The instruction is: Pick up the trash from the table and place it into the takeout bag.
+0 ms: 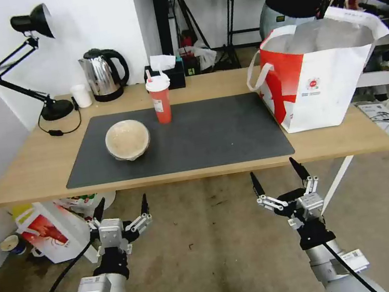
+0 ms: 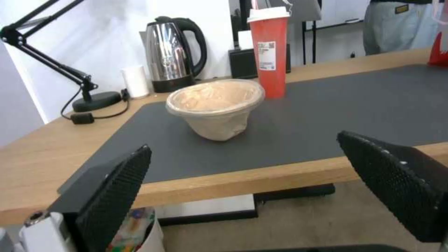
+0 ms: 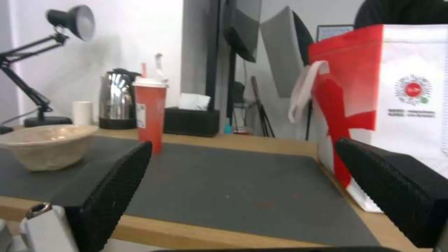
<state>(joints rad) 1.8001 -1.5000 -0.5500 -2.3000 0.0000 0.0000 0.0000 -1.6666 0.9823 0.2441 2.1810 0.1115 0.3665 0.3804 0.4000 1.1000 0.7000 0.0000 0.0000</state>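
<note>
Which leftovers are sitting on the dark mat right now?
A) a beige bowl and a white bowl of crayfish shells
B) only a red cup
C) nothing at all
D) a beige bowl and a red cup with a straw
D: the beige bowl and the red cup both stand on the dark mat, the cup just behind and to the right of the bowl.

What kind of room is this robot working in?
Probably an office or studio corner set up for filming: a wooden desk with a desk lamp and kettle, and light stands behind it.
</note>
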